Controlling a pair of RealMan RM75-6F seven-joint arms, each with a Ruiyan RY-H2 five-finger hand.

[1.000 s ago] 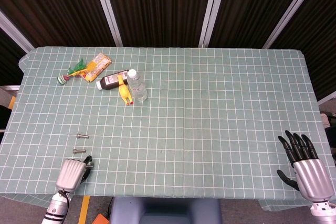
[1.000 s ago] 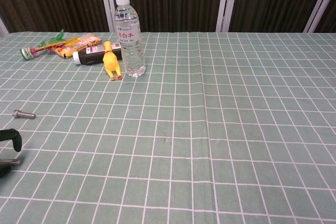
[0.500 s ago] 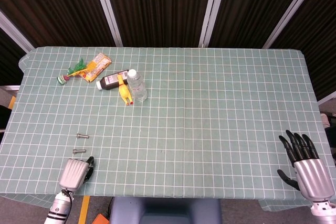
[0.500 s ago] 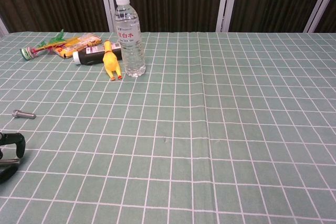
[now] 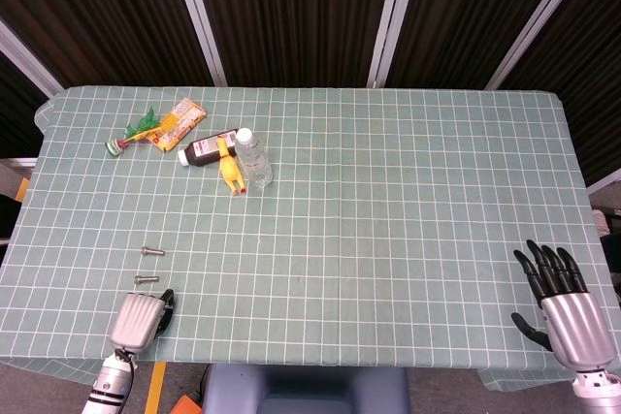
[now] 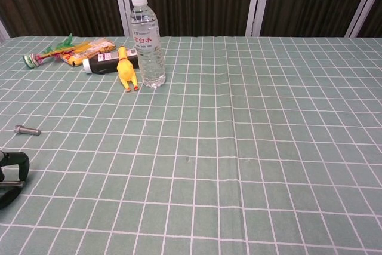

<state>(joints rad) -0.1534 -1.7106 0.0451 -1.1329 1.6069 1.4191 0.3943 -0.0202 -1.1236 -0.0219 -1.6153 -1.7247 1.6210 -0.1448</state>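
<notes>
My left hand rests at the table's near left edge with its fingers bent downward. In the chest view only a dark fingertip and the thumb below it show. They stand apart, and a small silver bolt is held between them. In the head view a second bolt lies just ahead of the hand. A third bolt lies a little farther out. My right hand is at the near right corner with its fingers spread and holds nothing. The chest view does not show it.
At the far left stand a clear water bottle, a yellow rubber chicken, a dark brown bottle lying down, an orange snack packet and a green-leafed toy. A green checked cloth covers the table.
My left hand has slipped slightly back toward the near edge, and its fingertip sits lower in the chest view. The two bolts on the cloth and the right hand stay put.
</notes>
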